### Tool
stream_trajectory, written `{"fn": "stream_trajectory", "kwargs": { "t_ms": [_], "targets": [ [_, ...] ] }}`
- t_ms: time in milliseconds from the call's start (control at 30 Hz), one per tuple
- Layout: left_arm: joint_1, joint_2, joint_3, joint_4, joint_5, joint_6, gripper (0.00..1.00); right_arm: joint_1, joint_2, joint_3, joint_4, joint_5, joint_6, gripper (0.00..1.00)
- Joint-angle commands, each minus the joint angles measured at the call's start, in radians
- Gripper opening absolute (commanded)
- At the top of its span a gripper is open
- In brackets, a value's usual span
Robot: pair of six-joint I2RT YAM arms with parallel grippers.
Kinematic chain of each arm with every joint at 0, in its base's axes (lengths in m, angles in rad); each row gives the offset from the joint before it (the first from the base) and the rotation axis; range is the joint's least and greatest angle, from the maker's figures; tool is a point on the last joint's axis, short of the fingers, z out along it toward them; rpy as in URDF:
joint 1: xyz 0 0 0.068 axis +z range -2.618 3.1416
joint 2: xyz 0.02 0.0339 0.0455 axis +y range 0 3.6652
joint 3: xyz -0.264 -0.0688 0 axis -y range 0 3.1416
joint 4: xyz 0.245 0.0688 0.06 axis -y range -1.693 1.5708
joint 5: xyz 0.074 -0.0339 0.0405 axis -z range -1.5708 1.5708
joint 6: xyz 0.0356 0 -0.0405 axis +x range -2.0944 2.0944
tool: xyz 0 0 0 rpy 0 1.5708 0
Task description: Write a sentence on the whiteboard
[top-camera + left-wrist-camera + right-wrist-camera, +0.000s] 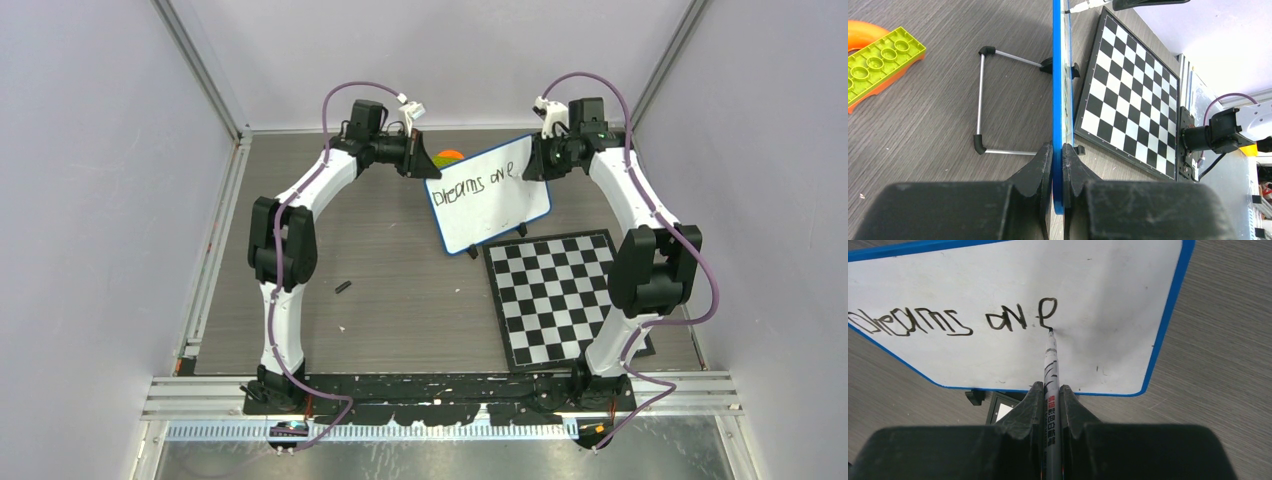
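With our left end effector (pixel 1058 151) clamped on the whiteboard (pixel 1058 75) rim, we brace it. Our right end effector (pixel 1051 391), clamped on the marker (pixel 1050 356), should press lightly through the sentence (pixel 998 321)

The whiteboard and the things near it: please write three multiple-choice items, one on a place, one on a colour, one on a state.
1. Where does the checkered board lie?
A. Between the whiteboard and the right arm's base.
B. On top of the whiteboard.
C. Beside the left arm's base.

2. Which colour has the whiteboard's rim?
A. Red.
B. Green.
C. Blue.

3. What is the state of the right gripper?
A. Open, holding nothing.
B. Shut on the marker, whose tip touches the whiteboard.
C. Shut on the whiteboard's edge.

Key: 1 A, the top view shows it lying flat there. 2 C, both wrist views show a blue edge. 3 B, the right wrist view shows the fingers clamping the marker.
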Motion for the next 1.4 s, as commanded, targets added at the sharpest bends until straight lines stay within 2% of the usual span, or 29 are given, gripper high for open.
{"fn": "stream_trajectory", "kwargs": {
  "t_ms": [0, 167, 333, 700, 767, 833, 967, 1133, 1367],
  "targets": [
    [-0.051, 0.055, 0.012, -0.112, 0.022, 0.042, 0.0, -0.011, -0.015, 0.042, 0.018, 0.063, -0.034, 0.0],
    [-0.052, 0.06, 0.027, -0.12, 0.021, 0.05, 0.0, -0.009, 0.002, 0.085, -0.012, 0.051, -0.034, 0.0],
    [-0.051, 0.072, 0.058, -0.156, 0.015, 0.066, 0.0, -0.005, -0.032, 0.096, -0.056, -0.048, -0.038, 0.0],
    [-0.052, 0.181, 0.298, -0.399, 0.011, 0.196, 0.0, 0.081, -0.129, 0.015, -0.163, -0.211, -0.07, 0.0],
    [-0.051, 0.204, 0.338, -0.439, 0.006, 0.211, 0.09, 0.097, -0.143, -0.01, -0.155, -0.218, -0.06, 0.0],
    [-0.051, 0.207, 0.352, -0.451, 0.004, 0.211, 0.23, 0.111, -0.162, -0.041, -0.136, -0.238, -0.038, 0.0],
    [-0.043, 0.164, 0.305, -0.413, 0.005, 0.183, 0.42, 0.128, -0.203, -0.111, -0.076, -0.254, 0.009, 0.0],
    [0.0, 0.092, 0.237, -0.361, 0.003, 0.145, 0.55, 0.156, -0.237, -0.183, -0.033, -0.258, 0.048, 0.0],
    [0.01, 0.005, 0.03, -0.27, 0.009, 0.113, 0.64, 0.182, -0.291, -0.299, 0.076, -0.244, 0.088, 0.0]
  ]
}}
